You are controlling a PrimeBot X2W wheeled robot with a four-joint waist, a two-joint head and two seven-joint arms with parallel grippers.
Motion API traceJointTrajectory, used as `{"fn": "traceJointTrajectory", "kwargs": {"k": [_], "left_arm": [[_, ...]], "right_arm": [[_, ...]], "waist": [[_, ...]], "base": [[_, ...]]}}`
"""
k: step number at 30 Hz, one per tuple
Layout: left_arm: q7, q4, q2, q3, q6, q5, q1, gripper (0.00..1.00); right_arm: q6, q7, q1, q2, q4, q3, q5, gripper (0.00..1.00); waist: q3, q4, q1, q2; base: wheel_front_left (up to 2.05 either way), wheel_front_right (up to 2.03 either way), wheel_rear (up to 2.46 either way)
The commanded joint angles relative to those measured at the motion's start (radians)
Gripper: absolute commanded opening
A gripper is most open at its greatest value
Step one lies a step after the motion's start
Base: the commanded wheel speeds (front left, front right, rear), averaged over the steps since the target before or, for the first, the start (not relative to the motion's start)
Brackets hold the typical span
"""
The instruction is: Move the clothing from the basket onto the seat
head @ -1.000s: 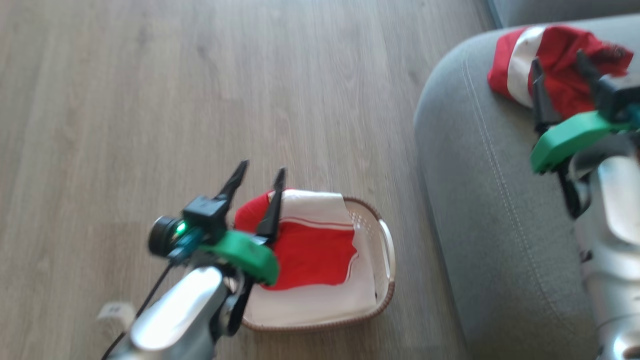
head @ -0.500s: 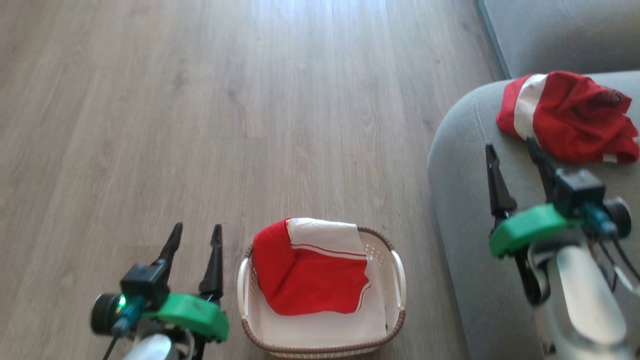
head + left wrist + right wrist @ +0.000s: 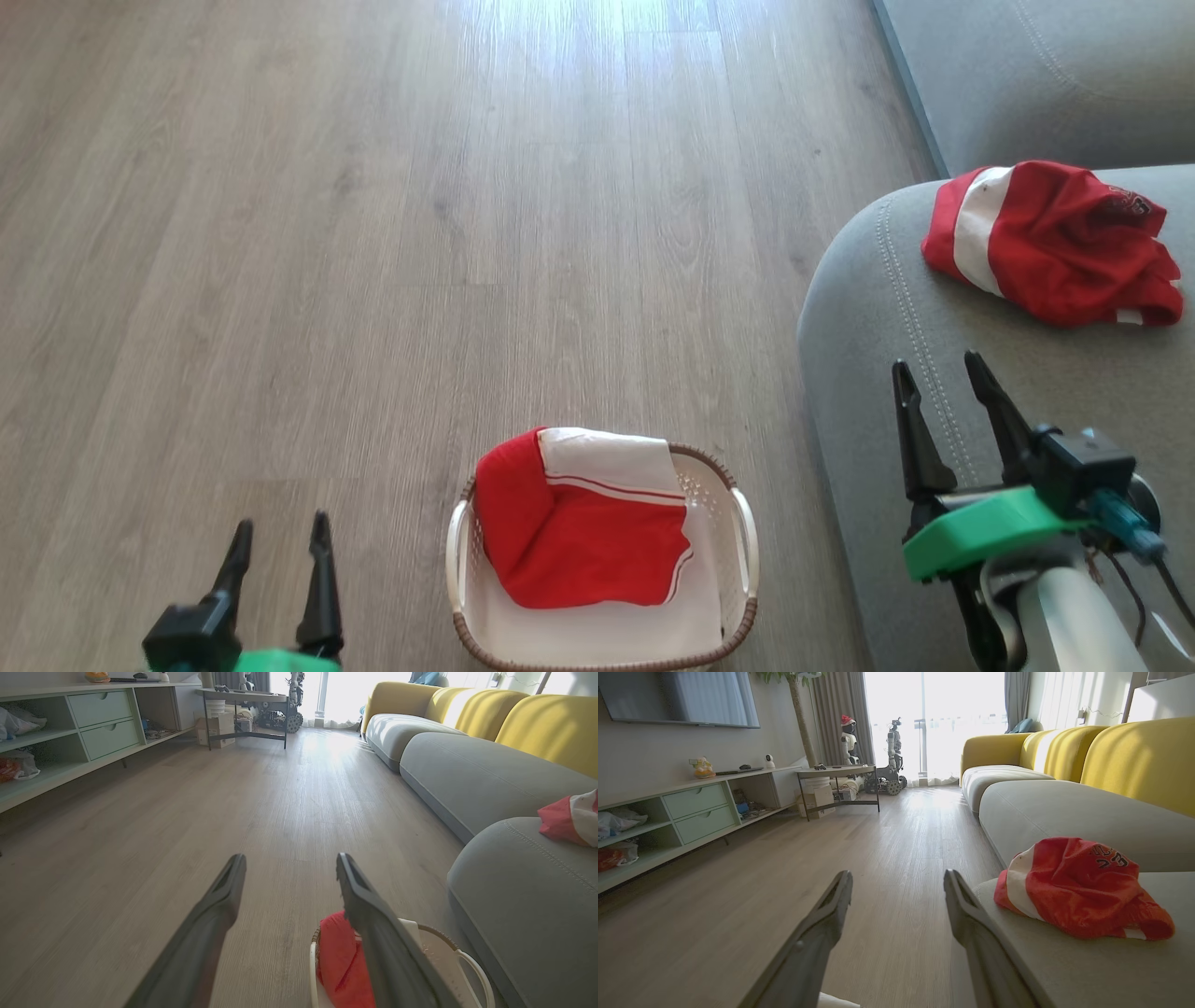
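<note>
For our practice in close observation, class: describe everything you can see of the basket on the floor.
The basket is small, rounded-rectangular, off-white plastic with perforated walls, a brown woven-look rim and a white handle on each side. It stands upright on the wooden floor, beside the grey seat and apart from it. A red and white garment lies inside, its white panel draped over the far rim.

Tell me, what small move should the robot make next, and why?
Probably bring the left jaws, open and empty beside the basket, across and down onto the garment inside it. The other garment already lies on the seat, so this one is all that is left to move.
</note>
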Motion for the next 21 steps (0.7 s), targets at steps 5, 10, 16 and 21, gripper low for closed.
{"fn": "traceJointTrajectory", "kwargs": {"k": [5, 10, 16, 21], "left_arm": [[-0.012, -0.036, 0.007, 0.085, -0.013, 0.029, 0.014, 1.00], [-0.012, -0.022, -0.007, 0.094, -0.032, 0.042, 0.021, 1.00], [-0.012, -0.008, -0.019, 0.102, -0.049, 0.051, 0.018, 1.00], [-0.012, 0.002, -0.026, 0.108, -0.061, 0.060, 0.017, 1.00]], "right_arm": [[0.000, -0.009, 0.016, 0.004, -0.048, 0.032, 0.031, 1.00], [0.000, -0.009, 0.031, 0.004, -0.042, 0.054, 0.041, 1.00], [0.000, -0.008, 0.029, 0.004, -0.035, 0.060, 0.046, 1.00], [0.000, -0.009, 0.028, 0.004, -0.030, 0.059, 0.047, 1.00]], "waist": [[-0.005, 0.002, 0.0001, -0.0001], [-0.007, 0.002, 0.0001, -0.0001], [-0.006, 0.000, 0.0001, -0.0001], [-0.005, -0.001, 0.0001, -0.0001]], "base": [[0.00, 0.00, 0.00], [0.00, 0.00, 0.00], [0.00, 0.00, 0.00], [0.00, 0.00, 0.00]]}}
